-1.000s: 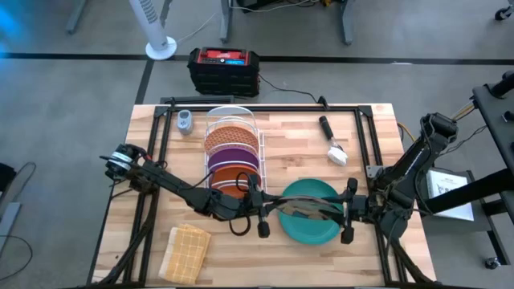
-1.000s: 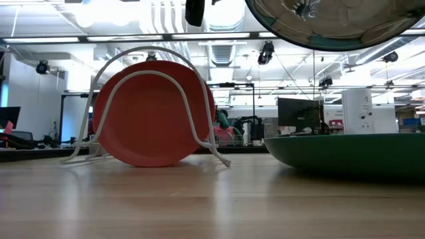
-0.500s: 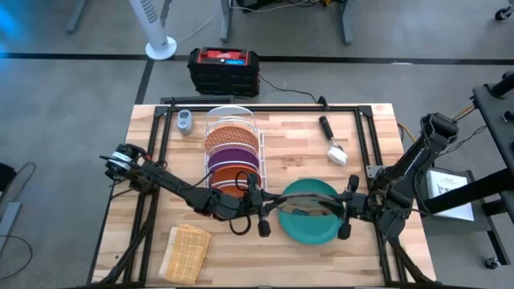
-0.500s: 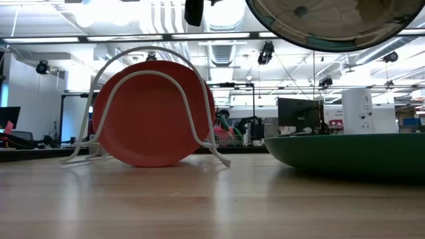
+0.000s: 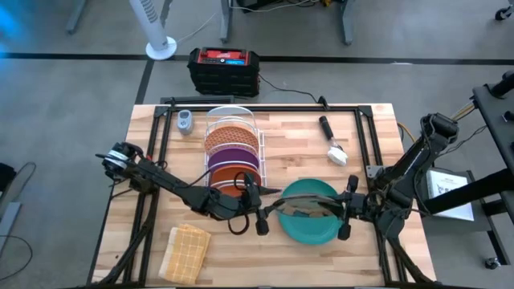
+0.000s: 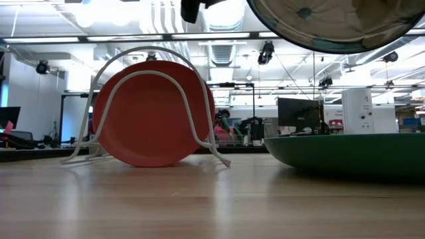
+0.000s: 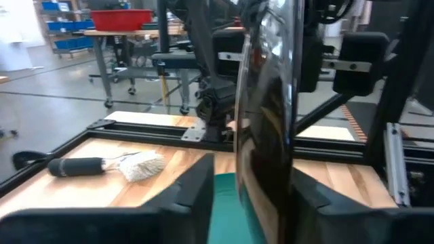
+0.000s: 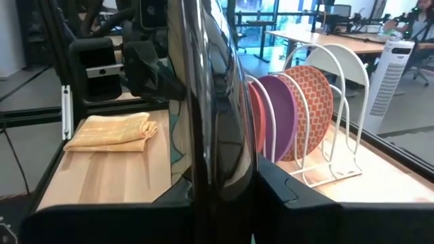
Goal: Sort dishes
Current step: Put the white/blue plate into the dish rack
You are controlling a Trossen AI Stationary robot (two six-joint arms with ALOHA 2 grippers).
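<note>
A clear glass plate point(image 5: 309, 207) hangs above the teal-green plate point(image 5: 309, 231), which lies flat on the table. My right gripper point(image 5: 345, 210) is shut on the glass plate's right rim. My left gripper point(image 5: 257, 207) is open, with a finger on either side of the left rim point(image 7: 268, 102). Teal shows through a gap beside one finger, and I cannot tell whether the other finger touches. The orange-patterned point(image 5: 231, 135), purple point(image 5: 233, 155) and orange point(image 6: 146, 116) plates stand on edge in the white wire rack point(image 6: 189, 113). My right gripper pinches the glass plate's rim point(image 8: 218, 166) on its right side between the two fingers, one on each face. The fingers come roughly level from the table's right. The plate is lifted clear above the teal-green plate, and its underside point(image 6: 332, 23) shows in the low view.
A folded tan cloth point(image 5: 186, 250) lies near the front left. A dish brush point(image 5: 332, 143) lies at the back right, and a small grey object point(image 5: 185, 122) sits left of the rack. Black frame rails point(image 5: 161, 136) run along the table's sides and back.
My right gripper has shut on the glass plate's right rim. My left gripper has opened on the left rim. The plate has stayed aloft above the teal-green plate.
</note>
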